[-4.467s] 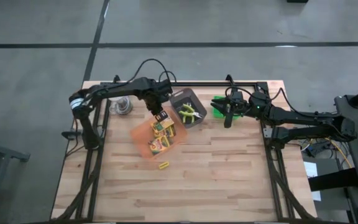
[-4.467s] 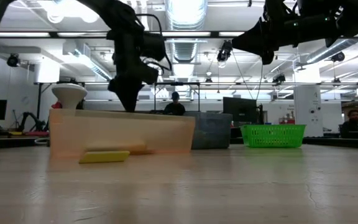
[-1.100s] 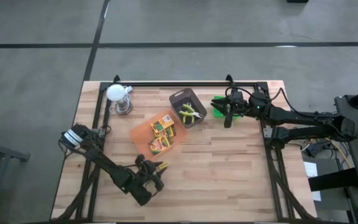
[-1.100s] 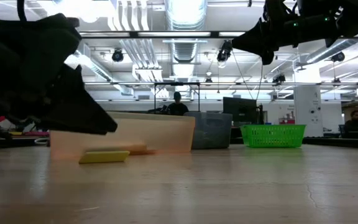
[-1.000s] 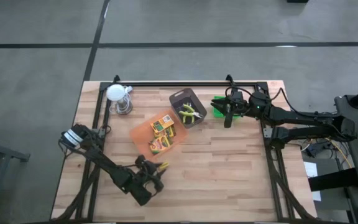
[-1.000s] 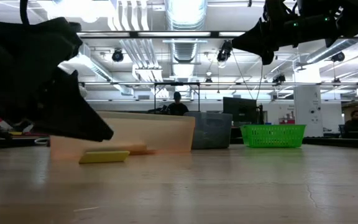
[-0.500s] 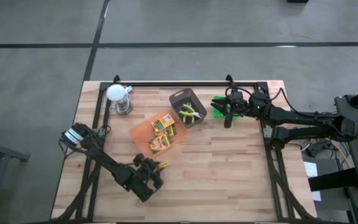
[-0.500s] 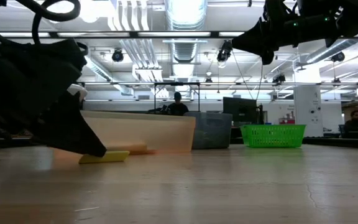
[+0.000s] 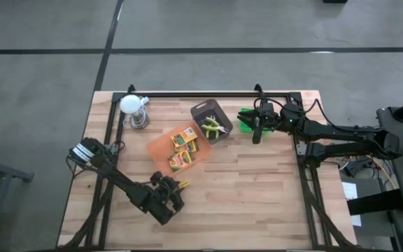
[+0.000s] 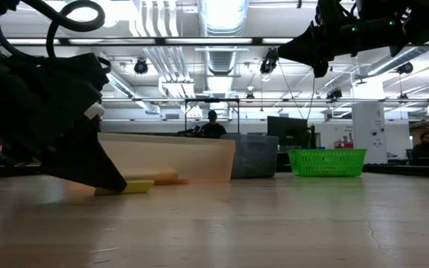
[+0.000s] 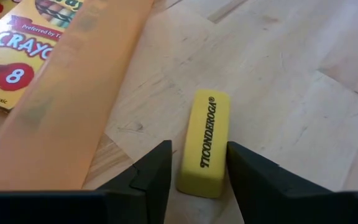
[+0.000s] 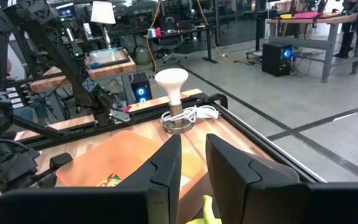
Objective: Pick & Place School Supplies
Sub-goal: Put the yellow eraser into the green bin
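A yellow eraser [image 11: 205, 142] lies flat on the wooden table just near of the orange tray [image 9: 165, 155]. That tray holds three crayon boxes [image 9: 182, 142]. My left gripper [image 11: 199, 165] is open, slanting down. Its fingers stand on either side of the eraser's near end [image 9: 183, 185]. In the low view its dark bulk hides one end of the eraser [image 10: 138, 186]. My right gripper [image 9: 256, 133] hangs high over the green basket [image 9: 246, 120], its fingers [image 12: 166, 163] almost together with nothing between them. Lime-handled pliers [image 9: 213, 127] lie in the black tray [image 9: 206, 109]. My left gripper straddles the eraser's near end [image 11: 199, 177], fingers lying along its long sides and coming from the table's near side, slanting down. One finger [image 11: 244, 165] stands flush against the eraser's side; whether it touches, I cannot tell. The eraser lies flat on the table.
A white-topped metal object [image 9: 133, 110] stands at the far left corner. The orange tray's wall [image 11: 73, 106] runs close beside the eraser. Bare wood stretches over the table's near and right parts. Black frame rails [image 9: 208, 94] edge the table.
My left gripper has moved far across the table to the eraser and sunk close to the tabletop, so its fingers now flank the eraser's near end. In the low view it now covers one end of the eraser. The eraser has stayed put.
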